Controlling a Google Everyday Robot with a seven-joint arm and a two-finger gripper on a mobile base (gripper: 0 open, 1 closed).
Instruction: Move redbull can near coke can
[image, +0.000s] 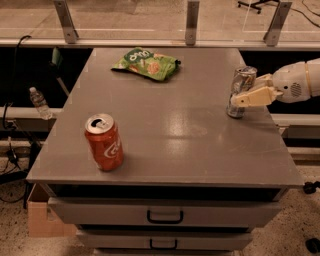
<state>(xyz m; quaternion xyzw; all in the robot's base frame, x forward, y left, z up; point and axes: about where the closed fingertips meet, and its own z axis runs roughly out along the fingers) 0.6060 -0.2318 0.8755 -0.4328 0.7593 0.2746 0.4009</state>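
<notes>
The redbull can (243, 79), slim and silver-blue, stands near the right edge of the grey table (175, 135). My gripper (239, 98) reaches in from the right at mid-height of this can, with its cream-coloured end lying across the can's front. The can's base rests on the table. The coke can (104, 142), wider and red with white script and a silver top, stands upright near the front left of the table, far from the redbull can.
A green snack bag (146, 63) lies at the back centre of the table. Drawers with handles (165, 216) sit under the tabletop. A water bottle (39, 102) and a cardboard box (42, 217) are off to the left, below table level.
</notes>
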